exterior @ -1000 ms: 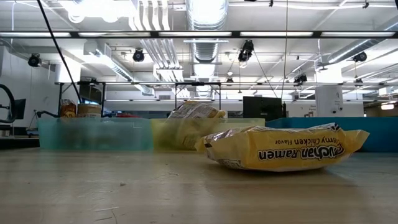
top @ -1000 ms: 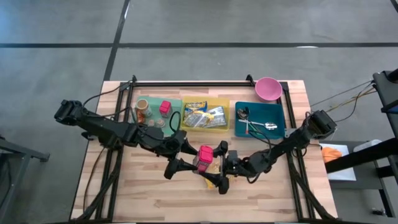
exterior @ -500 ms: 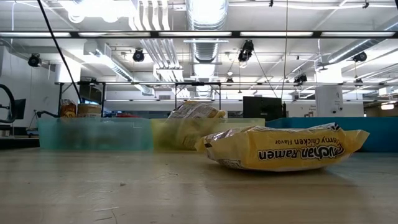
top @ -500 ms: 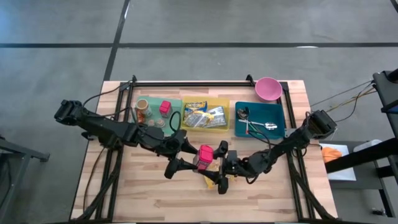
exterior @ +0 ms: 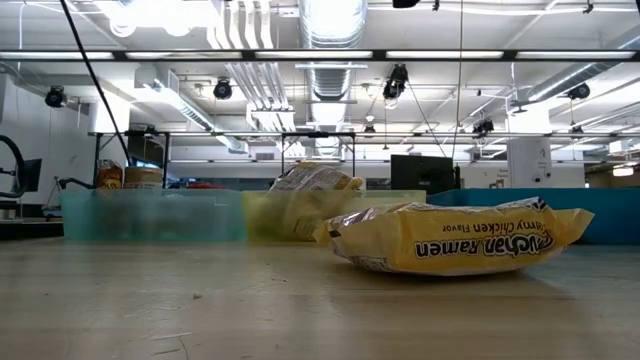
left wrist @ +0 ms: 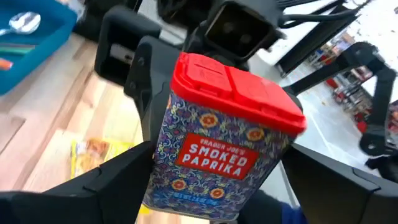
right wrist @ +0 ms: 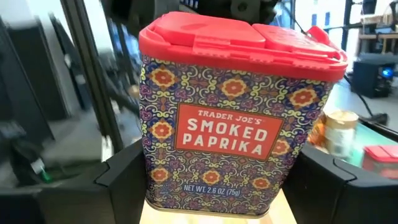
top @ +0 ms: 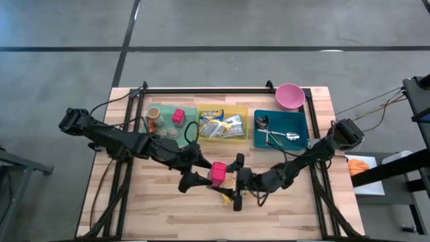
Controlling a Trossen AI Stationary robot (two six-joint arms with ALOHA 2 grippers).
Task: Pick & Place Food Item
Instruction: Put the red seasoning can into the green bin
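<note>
A smoked paprika tin (top: 218, 172) with a red lid and a patterned body hangs upright in the air over the table's middle. It stands between my two grippers. My left gripper (top: 209, 172) comes from the table's left and is open, its fingers (left wrist: 93, 186) on either side of the tin's lower half. My right gripper (top: 228, 177) comes from the right and is shut on the tin (right wrist: 230, 124). A yellow ramen packet (exterior: 455, 240) lies flat on the table below them (top: 227, 195). My left gripper: I cannot tell whether its fingers touch the tin. My right gripper pinches the tin's two narrow sides (right wrist: 148, 171), low on the body, between its two fingers (right wrist: 118, 180). The fingers come level from the table's right. The tin is upright, lid up, lifted clear of the table.
Along the far side stand a green tray (top: 189, 111) with a jar and a small tin, a yellow tray (top: 222, 138) with packets and a blue tray (top: 281, 144) with utensils. A pink bowl (top: 289, 95) stands at the far right. Bare wood lies near the front edge.
My right gripper has tipped, and its fingers have come a little toward the table's left, closer around the tin. The tin has shifted slightly toward the left and stays upright in the air.
</note>
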